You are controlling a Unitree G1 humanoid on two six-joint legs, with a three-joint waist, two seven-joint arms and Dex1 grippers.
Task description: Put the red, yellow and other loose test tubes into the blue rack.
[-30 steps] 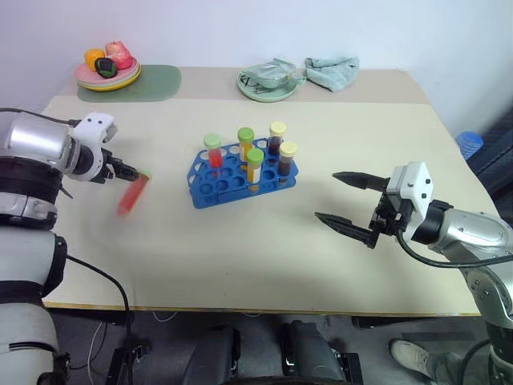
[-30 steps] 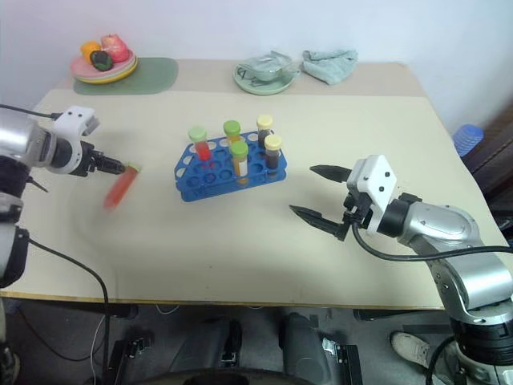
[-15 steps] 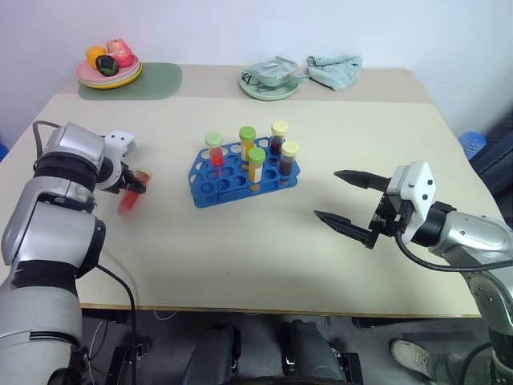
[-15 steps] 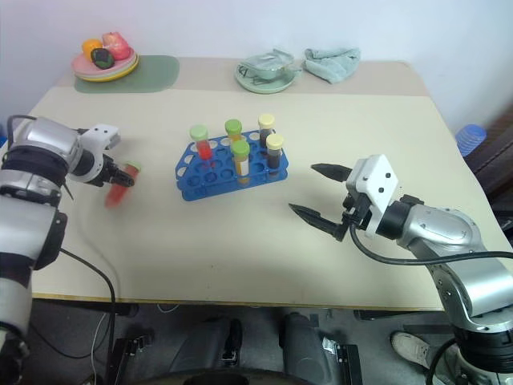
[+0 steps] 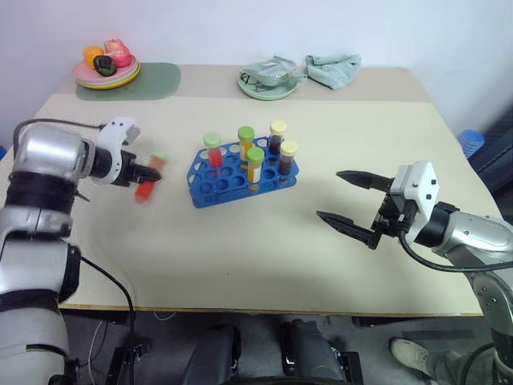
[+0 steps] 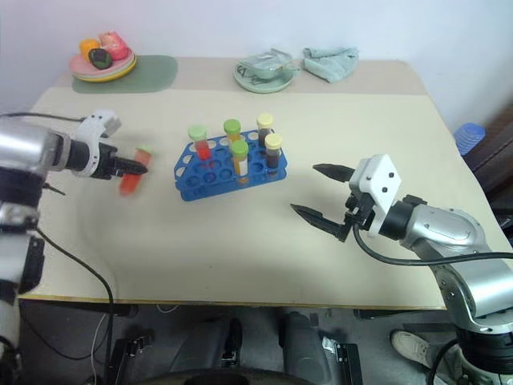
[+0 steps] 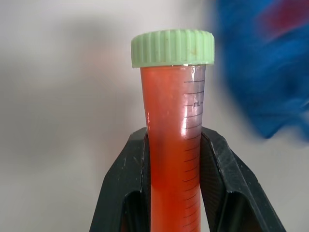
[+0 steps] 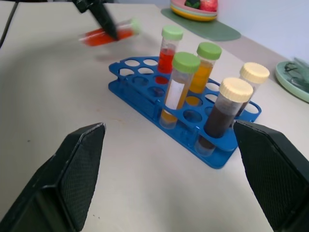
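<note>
Left gripper (image 5: 149,171) is clamped on a clear plastic test tube of red liquid with a pale green screw cap (image 7: 173,135), held off the table and tilted, just to the left of the blue plastic tube rack (image 5: 240,172). The rack already carries five capped tubes, with empty holes at its near-left end. Right gripper (image 5: 346,202) hangs spread wide with nothing in it, well to the right of the rack. Risks, as I judge them: the tube is pinched on its smooth body below the cap, so it could slide or swing in the grip; it is tilted, so unless it is brought upright its tip may catch a hole's edge and shove the light rack; a careless approach could also knock the standing tubes. Surface is a beige matte table (image 5: 240,257) — flat and plain. At the far edge sit a pink plate of toy fruit (image 5: 107,68) on a green mat, a pale green dish (image 5: 267,82) and a crumpled teal cloth (image 5: 333,68), with a white wall behind.
</note>
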